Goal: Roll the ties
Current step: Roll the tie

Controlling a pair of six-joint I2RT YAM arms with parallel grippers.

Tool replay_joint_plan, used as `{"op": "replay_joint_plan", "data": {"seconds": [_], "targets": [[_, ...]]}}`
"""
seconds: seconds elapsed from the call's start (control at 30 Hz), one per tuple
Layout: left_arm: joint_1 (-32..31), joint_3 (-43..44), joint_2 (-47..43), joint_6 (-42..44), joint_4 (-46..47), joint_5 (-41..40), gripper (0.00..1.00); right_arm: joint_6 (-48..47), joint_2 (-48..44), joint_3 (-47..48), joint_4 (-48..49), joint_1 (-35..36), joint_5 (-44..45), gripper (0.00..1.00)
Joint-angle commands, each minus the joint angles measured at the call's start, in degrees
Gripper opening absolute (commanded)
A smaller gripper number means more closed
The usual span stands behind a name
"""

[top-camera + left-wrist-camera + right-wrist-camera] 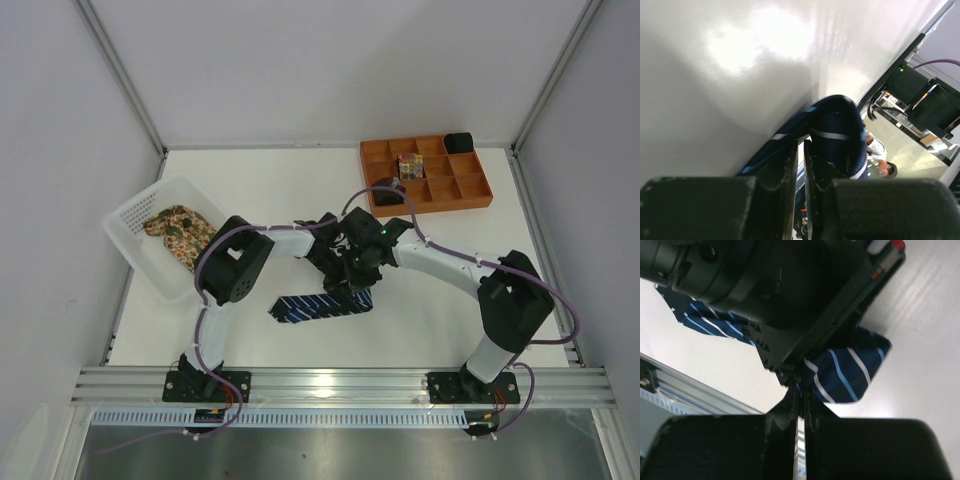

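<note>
Right, both of your arms meet over the middle of the counter (430,310), wrists crowded together above the navy tie (318,307). From above, that tie lies as a short striped band on the bare surface, running left to right just in front of the two wrists, with one end reaching toward the left arm's elbow. The other end goes up under the claws.

Your left claw (801,150) is nearly closed. Its fingers stand a thin slit apart, with navy cloth in the slit. In its own camera the tie rises from the lower left, humps over the tips and drapes down the outer side of one finger. So it grips the navy tie.

Your right claw (800,394) is closed, pinching a fold of the same tie at its tips. The striped cloth fans out to the right of the pinch, and more of it trails off to the upper left. The black body of the left arm's wrist sits right over those tips and hides much of the fabric.

The flowered tie (180,232) lies bunched in the white basket (160,272), which sits at the left edge of the counter, well apart from both claws.

The orange tray (470,190) stands at the far right. One middle compartment holds a small patterned thing, and a dark roll fills the far right corner compartment.
</note>
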Motion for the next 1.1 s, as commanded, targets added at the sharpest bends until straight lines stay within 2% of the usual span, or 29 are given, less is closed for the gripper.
{"op": "replay_joint_plan", "data": {"seconds": [0.0, 0.1, 0.23, 0.37, 0.6, 0.87, 1.07], "targets": [[0.59, -0.27, 0.09, 3.14, -1.16, -1.54, 0.16, 0.58, 1.9, -2.06, 7.13, 0.69, -9.84, 0.02], [1.12, 1.04, 0.62, 5.5, -4.93, -2.5, 0.16, 0.85, 2.34, -3.21, 9.33, 0.61, -9.5, 0.02], [1.73, 1.84, -0.26, 9.91, -9.86, -7.5, 0.27, 1.82, 2.25, -4.79, 10.91, -0.01, -8.71, 0.0], [2.35, -0.62, -2.71, 11.41, -9.7, -8.65, 0.33, 2.43, 1.38, -6.12, 12.06, -0.71, -7.91, 0.0], [3.49, -4.14, -7.28, 12.28, -8.81, -9.88, 0.21, 1.91, 1.19, -5.41, 11.44, -1.06, -6.07, 0.0], [5.6, -5.98, -12.47, 13.34, -10.48, -11.38, 0.17, 0.59, 2.69, -4.1, 11.0, -1.15, -7.12, 0.0], [8.06, -9.93, -13.09, 14.39, -9.79, -13.05, 0.15, 0.15, 4.53, -2.43, 10.65, -0.8, -7.74, 0.0]]}}
